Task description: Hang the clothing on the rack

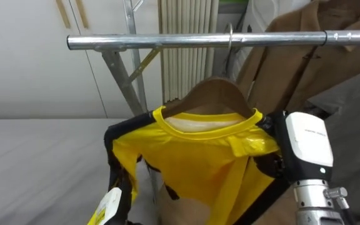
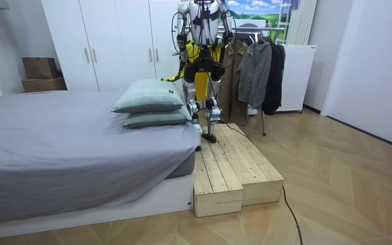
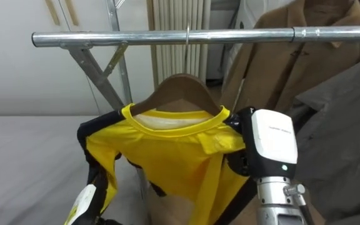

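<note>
A yellow shirt (image 1: 192,156) with black trim hangs on a wooden hanger (image 1: 211,94). The hanger's metal hook (image 1: 230,34) sits over the clothes rack's steel rail (image 1: 167,42). My right hand (image 1: 308,144) is at the shirt's right shoulder, white back toward me, with dark fingers closed on the cloth over the hanger's end. My left hand (image 1: 108,203) shows low at the lower left beside the shirt's black sleeve, its fingers covered by cloth. In the room view I stand on a wooden platform (image 2: 237,170), facing the rack.
A brown coat (image 1: 292,56) and a grey garment (image 1: 355,125) hang on the rail to the right of the shirt. The rack's slanted brace (image 1: 120,81) runs down to the right. The grey bed (image 1: 36,162) lies to my left, with pillows (image 2: 152,102) at its end.
</note>
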Robot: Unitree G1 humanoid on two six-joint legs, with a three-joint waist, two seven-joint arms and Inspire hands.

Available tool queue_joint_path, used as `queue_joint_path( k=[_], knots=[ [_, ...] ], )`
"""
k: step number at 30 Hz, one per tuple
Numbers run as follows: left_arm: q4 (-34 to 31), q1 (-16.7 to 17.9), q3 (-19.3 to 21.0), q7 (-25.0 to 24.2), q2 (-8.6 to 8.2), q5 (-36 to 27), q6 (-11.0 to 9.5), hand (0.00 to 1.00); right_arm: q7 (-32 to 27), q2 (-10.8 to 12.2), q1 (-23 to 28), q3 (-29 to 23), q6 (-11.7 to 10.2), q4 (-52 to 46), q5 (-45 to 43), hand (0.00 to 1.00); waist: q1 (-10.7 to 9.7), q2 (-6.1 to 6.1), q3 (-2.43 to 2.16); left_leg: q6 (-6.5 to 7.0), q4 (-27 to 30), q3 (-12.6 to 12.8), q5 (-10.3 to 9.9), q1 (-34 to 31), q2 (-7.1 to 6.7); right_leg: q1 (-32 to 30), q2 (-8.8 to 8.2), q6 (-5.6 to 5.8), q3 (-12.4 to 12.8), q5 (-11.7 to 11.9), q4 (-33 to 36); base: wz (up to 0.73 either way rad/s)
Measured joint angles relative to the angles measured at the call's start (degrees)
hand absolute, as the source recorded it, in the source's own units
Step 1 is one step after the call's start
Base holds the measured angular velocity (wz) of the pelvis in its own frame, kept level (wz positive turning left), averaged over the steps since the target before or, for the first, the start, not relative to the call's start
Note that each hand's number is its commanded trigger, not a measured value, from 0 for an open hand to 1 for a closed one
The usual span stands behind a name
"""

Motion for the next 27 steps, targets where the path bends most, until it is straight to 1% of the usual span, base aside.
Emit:
queue_joint_path(
  k=[2, 5, 10, 18, 21, 27],
  knots=[
    [-0.18, 0.00, -0.50, 0.00, 0.05, 0.02, 0.00, 0.00, 0.00, -0.04, 0.05, -0.03, 0.42, 0.00, 0.01, 1.00, -0.01, -0.22, -0.14, 0.00, 0.00, -0.01, 0.00, 0.07, 0.02, 0.15, -0.10, -0.01, -0.27, -0.01, -0.17, 0.08],
    [-0.40, 0.02, -1.01, -0.07, 0.41, 0.08, 0.01, 0.00, 0.03, -0.10, 0.11, -0.04, 0.45, 0.00, 0.00, 1.00, 0.00, -0.23, -0.15, 0.00, 0.00, -0.03, 0.00, 0.38, 0.11, 0.76, -0.26, -0.07, -0.60, 0.05, -0.80, 0.07],
    [-0.40, 0.02, -0.34, -0.14, 1.04, 0.08, 0.00, 0.00, 0.62, -0.10, -0.24, -0.19, 0.44, 0.00, 0.00, 1.00, 0.62, -0.24, -0.14, -0.01, -0.13, -0.03, 0.00, 0.66, 0.11, 0.95, -0.17, -0.09, -0.42, 0.06, -0.83, 0.00],
    [-0.27, 0.34, 1.16, -0.09, 1.05, 0.11, 0.00, 0.00, 1.62, -0.10, -0.22, -0.39, 0.43, 0.00, -0.51, 1.00, 1.22, -0.15, -0.06, -0.01, -0.27, -0.01, 0.00, 1.06, 0.12, 1.39, -0.09, -0.11, -0.21, 0.07, -0.98, 0.00],
    [-0.20, 0.57, 1.18, -0.06, 1.05, 0.11, 0.00, 0.00, 1.62, -0.10, -0.22, -0.41, 0.43, 0.00, -0.51, 1.00, 1.27, -0.03, 0.02, -0.01, -0.30, -0.01, 0.00, 1.06, 0.12, 1.37, -0.08, -0.11, -0.21, 0.07, -0.99, 0.00],
    [-0.13, 1.04, 1.19, -0.05, 1.05, 0.11, 0.00, 0.00, 1.62, -0.16, -0.23, -0.94, 0.42, -0.01, -0.51, 1.00, 1.17, -0.03, 0.02, -0.01, -0.40, -0.03, 0.00, 0.97, 0.21, 1.25, -0.06, -0.12, -0.36, 0.07, -1.04, 0.00]
  ],
)
